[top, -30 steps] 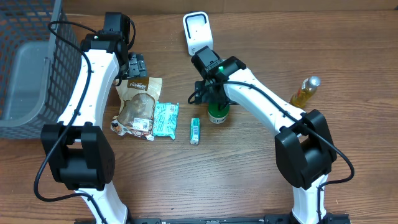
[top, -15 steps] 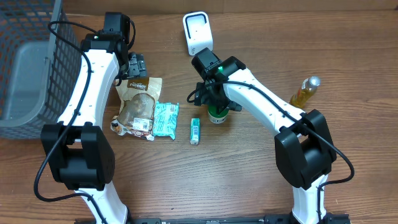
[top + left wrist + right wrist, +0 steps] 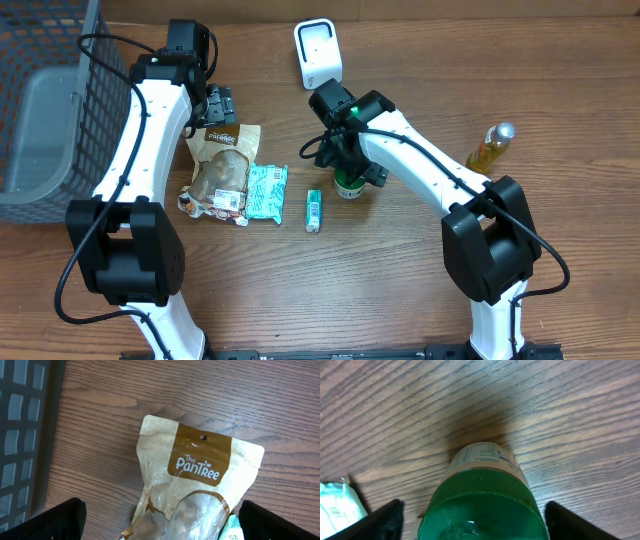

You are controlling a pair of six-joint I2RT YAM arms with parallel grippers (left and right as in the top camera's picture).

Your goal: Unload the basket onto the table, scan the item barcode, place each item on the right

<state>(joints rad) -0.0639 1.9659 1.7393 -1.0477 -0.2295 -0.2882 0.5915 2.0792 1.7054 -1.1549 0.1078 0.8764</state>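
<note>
A wooden table [image 3: 400, 300] is seen from above, and two robot arms are mounted at its near edge. A dark mesh basket [image 3: 60, 50] is set at the far left, with a grey bin [image 3: 40, 120] inside it.

The left arm [image 3: 150, 130] is stretched along the basket's side, and the right arm [image 3: 430, 165] is reached in towards the middle of the table.

A crumpled brown pouch [image 3: 200, 467], printed "The PanTree", is laid flat left of centre. The left gripper [image 3: 162, 515] is held over the pouch's top end. Its fingers are spread as wide as the wrist view allows, one in each lower corner, and nothing is held between them.

A white scanner [image 3: 318, 52] is stood at the far edge, near the centre. A teal packet [image 3: 266, 190] is laid just beside the pouch, on its right, touching or overlapping it.

The green-capped bottle [image 3: 482, 505] is stood upright at the table's centre, nearer than the scanner, with part of a printed label visible below the cap. The right gripper [image 3: 477, 520] is placed directly over it. One finger is seen on each side of the cap, with a clear gap on the left side only, so the bottle is straddled but not gripped.

A yellow bottle [image 3: 490, 147] with a silver cap is set well apart at the right. A small green tube [image 3: 314, 210] is laid between the teal packet and the green-capped bottle.
</note>
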